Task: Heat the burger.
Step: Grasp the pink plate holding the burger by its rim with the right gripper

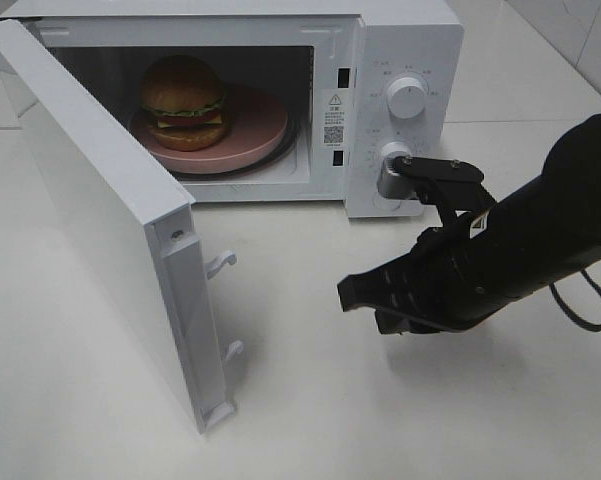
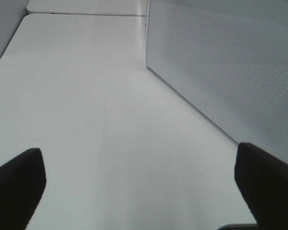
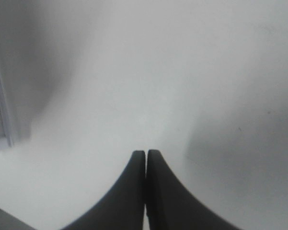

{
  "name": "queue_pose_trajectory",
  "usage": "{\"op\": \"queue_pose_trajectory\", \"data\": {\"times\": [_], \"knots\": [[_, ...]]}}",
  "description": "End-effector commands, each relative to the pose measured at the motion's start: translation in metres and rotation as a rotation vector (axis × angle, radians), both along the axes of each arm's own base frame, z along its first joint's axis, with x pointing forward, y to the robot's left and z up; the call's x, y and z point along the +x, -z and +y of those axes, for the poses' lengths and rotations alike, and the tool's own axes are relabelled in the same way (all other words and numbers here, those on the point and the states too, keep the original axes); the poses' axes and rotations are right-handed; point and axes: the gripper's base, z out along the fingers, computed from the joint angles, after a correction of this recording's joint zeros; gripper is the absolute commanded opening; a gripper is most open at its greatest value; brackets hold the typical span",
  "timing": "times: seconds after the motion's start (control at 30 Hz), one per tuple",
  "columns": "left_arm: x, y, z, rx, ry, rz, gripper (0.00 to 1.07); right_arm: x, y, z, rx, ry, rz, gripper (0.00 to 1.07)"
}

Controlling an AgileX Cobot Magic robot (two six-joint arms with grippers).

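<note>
1. Surroundings. A white box-shaped microwave oven [image 1: 420, 50] stands at the back of the white surface [image 1: 310, 410]. Its white hinged door [image 1: 90, 210] is swung fully open toward the left side, edge-on to the front, with two white latch hooks [image 1: 220, 263] exposed. The cavity opening is unobstructed. The control panel carries an upper white round knob [image 1: 407, 98] and a lower silver-rimmed knob [image 1: 392, 157].

2. Obstructions. The black right arm [image 1: 540, 230] reaches across in front of the control panel; in the high view a black bracket on it overlaps the lower knob.

3. Right claw [image 1: 345, 290]. The claw points toward the door, low above the surface, with the jaws pressed together and nothing between them [image 3: 145, 154].

4. Left claw [image 2: 139, 160]. The jaws stand wide apart over bare surface, empty, beside a white perforated panel [image 2: 230, 62]. Which part of the oven this is cannot be determined.

5. Container contents. The tall golden-bunned burger [image 1: 185, 100] sits upright on the left portion of a round pink plate [image 1: 260, 125], which rests inside the cavity.
</note>
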Motion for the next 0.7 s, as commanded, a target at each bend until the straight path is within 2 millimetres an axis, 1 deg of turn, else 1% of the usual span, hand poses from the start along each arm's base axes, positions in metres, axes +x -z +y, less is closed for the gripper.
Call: {"op": "queue_pose_trajectory", "data": {"times": [0.03,0.07,0.1,0.13,0.17,0.2,0.23,0.3,0.33,0.37,0.4,0.43,0.47,0.5,0.53,0.57,0.6,0.63,0.67,0.7], "knots": [[-0.001,0.000,0.000,-0.004,-0.005,-0.024,1.00,-0.003,-0.010,-0.007,-0.128,-0.168,0.000,0.02],[-0.001,0.000,0.000,-0.004,-0.005,-0.024,1.00,-0.003,-0.016,-0.010,-0.192,-0.237,-0.003,0.03],[-0.001,0.000,0.000,-0.004,-0.005,-0.024,1.00,-0.003,-0.016,-0.010,-0.192,-0.237,-0.003,0.03],[-0.001,0.000,0.000,-0.004,-0.005,-0.024,1.00,-0.003,-0.021,-0.012,-0.249,-0.326,-0.002,0.03],[-0.001,0.000,0.000,-0.004,-0.005,-0.024,1.00,-0.003,-0.023,-0.012,-0.270,-0.367,0.002,0.03],[-0.001,0.000,0.000,-0.004,-0.005,-0.024,1.00,-0.003,-0.023,-0.012,-0.270,-0.367,0.002,0.03],[-0.001,0.000,0.000,-0.004,-0.005,-0.024,1.00,-0.003,-0.029,-0.012,-0.283,-0.417,0.000,0.04],[-0.001,0.000,0.000,-0.004,-0.005,-0.024,1.00,-0.003,-0.031,-0.012,-0.289,-0.442,0.006,0.04],[-0.001,0.000,0.000,-0.004,-0.005,-0.024,1.00,-0.003,-0.035,-0.011,-0.310,-0.519,0.009,0.04],[-0.001,0.000,0.000,-0.004,-0.005,-0.024,1.00,-0.003,-0.035,-0.011,-0.310,-0.519,0.009,0.04],[-0.001,0.000,0.000,-0.004,-0.005,-0.024,1.00,-0.002,-0.040,-0.011,-0.345,-0.622,0.003,0.04],[-0.001,0.000,0.000,-0.004,-0.005,-0.024,1.00,0.000,-0.043,-0.011,-0.357,-0.667,-0.009,0.05],[-0.001,0.000,0.000,-0.004,-0.005,-0.024,1.00,0.000,-0.043,-0.011,-0.357,-0.667,-0.009,0.05],[-0.001,0.000,0.000,-0.004,-0.005,-0.024,1.00,0.003,-0.049,-0.009,-0.379,-0.767,-0.041,0.05],[-0.001,0.000,0.000,-0.004,-0.005,-0.024,1.00,0.004,-0.052,-0.008,-0.391,-0.823,-0.061,0.05],[-0.001,0.000,0.000,-0.004,-0.005,-0.024,1.00,0.004,-0.052,-0.008,-0.391,-0.823,-0.061,0.05],[-0.001,0.000,0.000,-0.004,-0.005,-0.024,1.00,0.008,-0.058,-0.007,-0.414,-0.919,-0.102,0.05],[-0.001,0.000,0.000,-0.004,-0.005,-0.024,1.00,0.008,-0.058,-0.007,-0.414,-0.919,-0.102,0.05],[-0.001,0.000,0.000,-0.004,-0.005,-0.024,1.00,0.012,-0.065,-0.005,-0.445,-1.019,-0.156,0.06],[-0.001,0.000,0.000,-0.004,-0.005,-0.024,1.00,0.014,-0.069,-0.004,-0.456,-1.062,-0.183,0.07]]}}
